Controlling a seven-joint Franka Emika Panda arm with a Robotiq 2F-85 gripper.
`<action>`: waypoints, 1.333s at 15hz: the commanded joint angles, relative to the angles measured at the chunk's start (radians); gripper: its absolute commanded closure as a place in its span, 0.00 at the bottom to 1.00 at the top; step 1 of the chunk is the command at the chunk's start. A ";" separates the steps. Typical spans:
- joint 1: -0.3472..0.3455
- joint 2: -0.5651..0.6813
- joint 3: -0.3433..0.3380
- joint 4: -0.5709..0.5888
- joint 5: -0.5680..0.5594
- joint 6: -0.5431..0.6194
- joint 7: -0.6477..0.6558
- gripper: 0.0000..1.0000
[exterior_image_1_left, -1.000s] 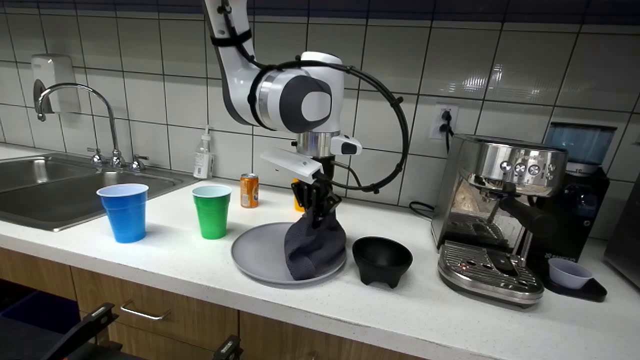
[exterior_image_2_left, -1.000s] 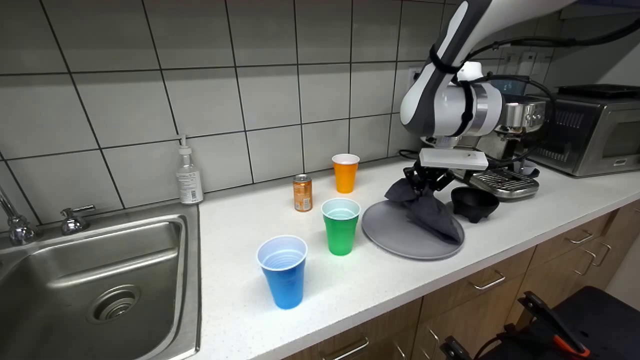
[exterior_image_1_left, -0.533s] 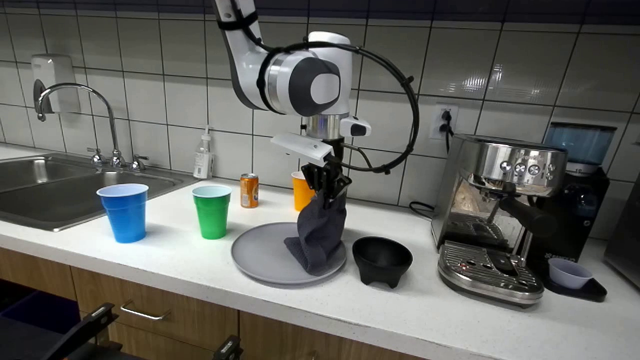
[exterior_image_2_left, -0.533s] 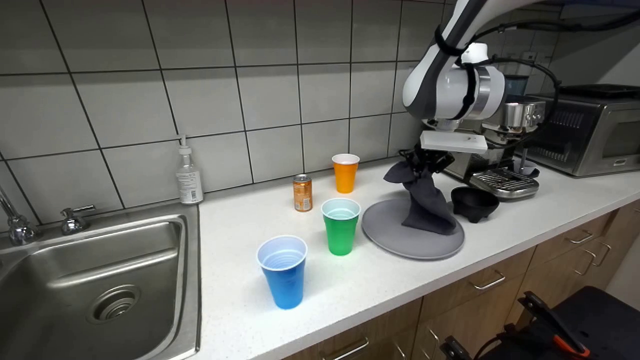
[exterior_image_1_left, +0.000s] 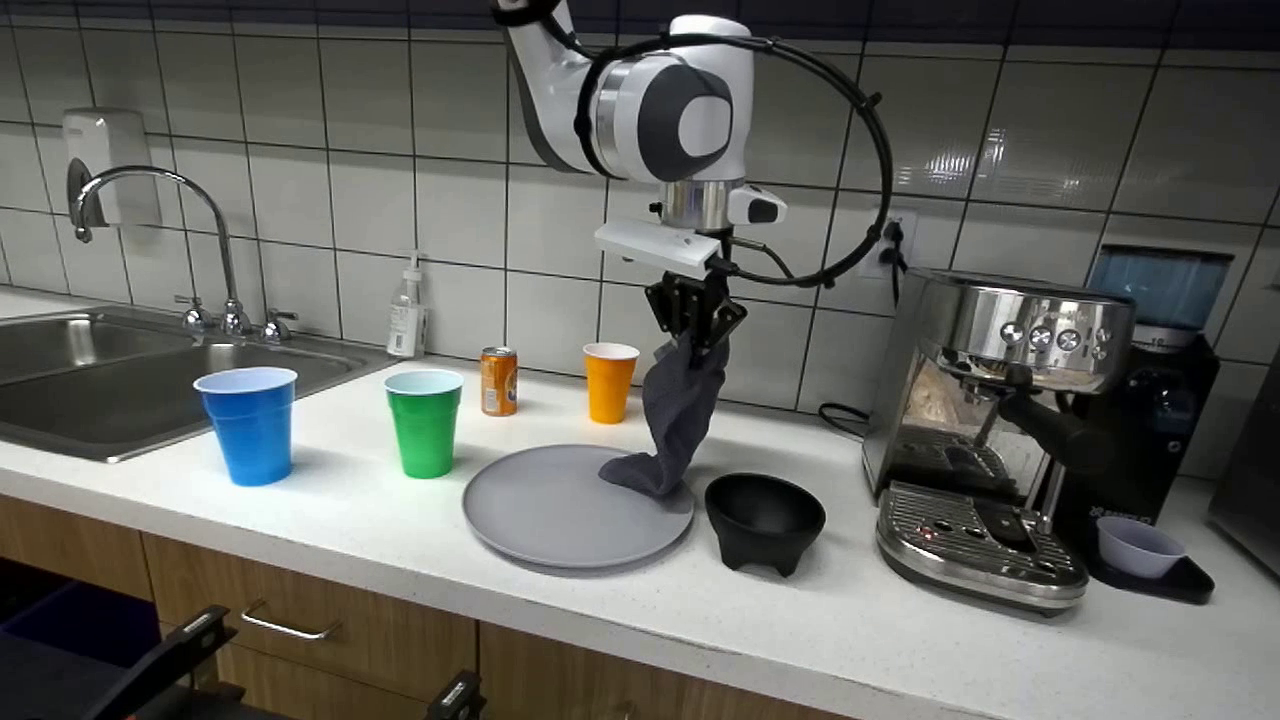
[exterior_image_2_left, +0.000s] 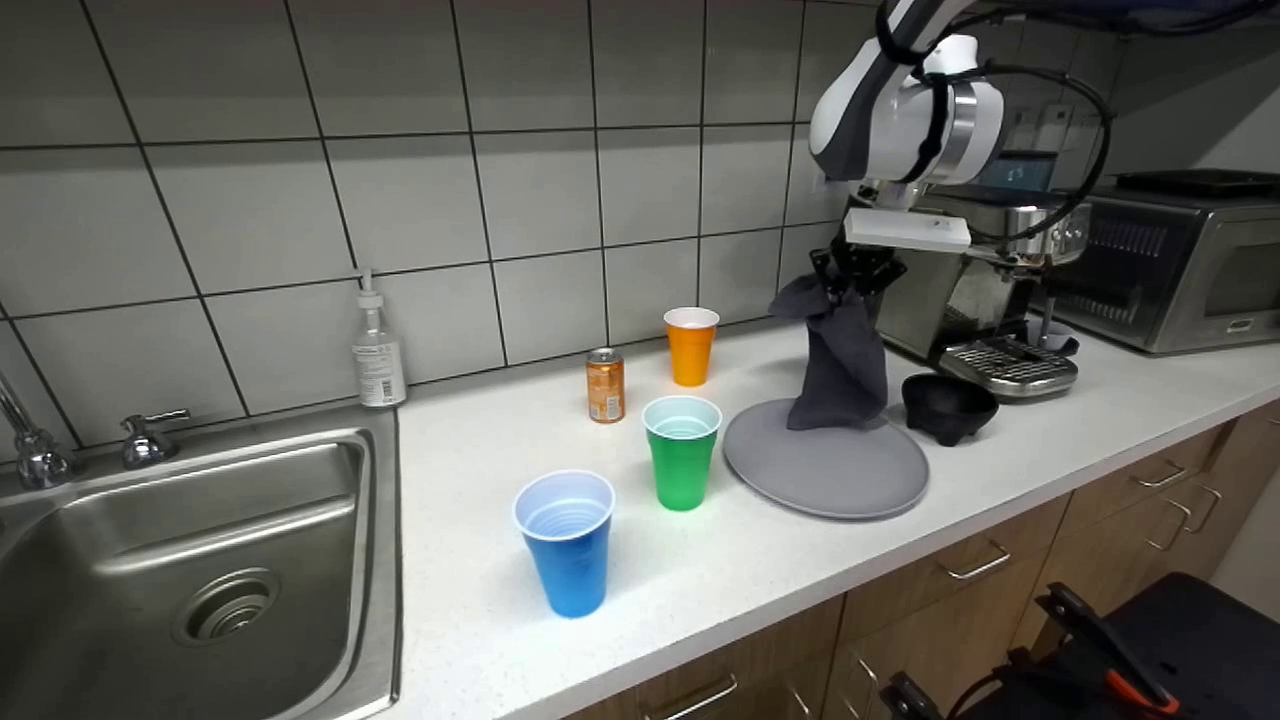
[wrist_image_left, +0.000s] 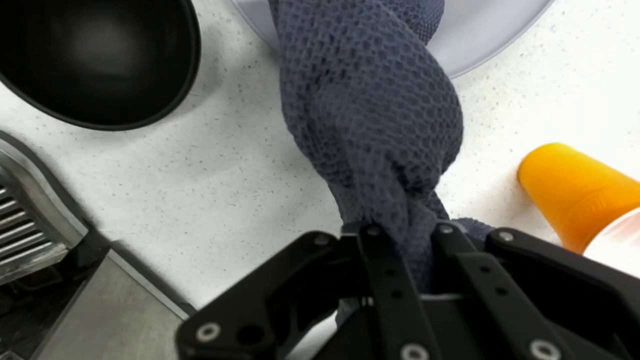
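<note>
Black and spindly, the gripper (wrist_image_left: 409, 234) has its fingers nearly together on a gathered fold of cloth (exterior_image_1_left: 680, 405), and I'd say that pinch is what holds it upright. Left to right from here, the grey plate (exterior_image_1_left: 540, 510) seems to take the loose lower end near its back right edge; the cloth is slate blue, honeycomb-textured, twisted in soft folds; the black bowl (exterior_image_1_left: 765, 520) stands just beside the plate, apart from it.
</note>
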 joint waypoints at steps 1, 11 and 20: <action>-0.033 0.057 0.029 0.101 0.026 -0.051 -0.052 0.97; -0.109 0.201 0.038 0.303 0.035 -0.124 -0.110 0.97; -0.166 0.329 0.040 0.506 0.025 -0.212 -0.125 0.97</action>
